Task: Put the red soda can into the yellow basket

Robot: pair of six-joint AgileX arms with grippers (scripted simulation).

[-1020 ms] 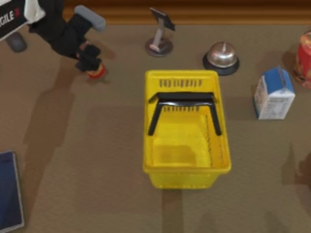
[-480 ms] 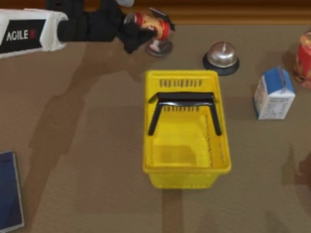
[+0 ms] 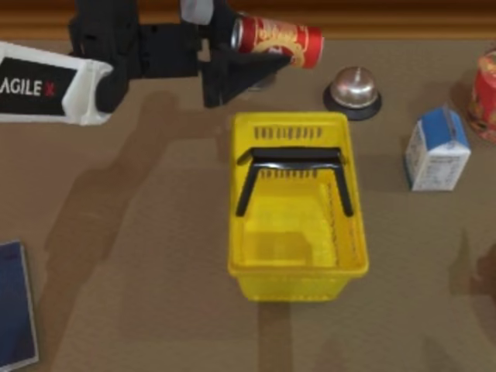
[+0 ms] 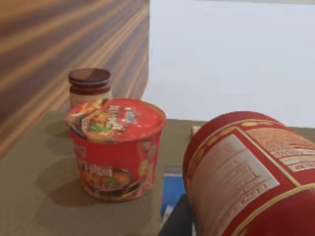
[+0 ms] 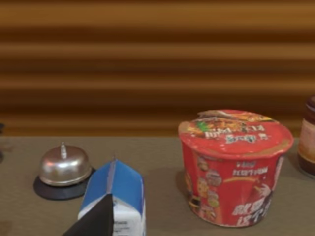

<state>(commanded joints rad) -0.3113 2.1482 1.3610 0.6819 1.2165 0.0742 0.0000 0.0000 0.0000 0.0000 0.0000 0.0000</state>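
Red soda can (image 3: 277, 40) lies sideways in the air, clamped in the left gripper (image 3: 232, 58) just beyond the yellow basket's (image 3: 298, 275) far rim, lifted but not yet carried over and released inside.

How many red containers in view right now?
2. The red soda can is held on its side in the left gripper, beyond the yellow basket's far end. The red noodle cup stands at the table's right edge, by the milk carton.
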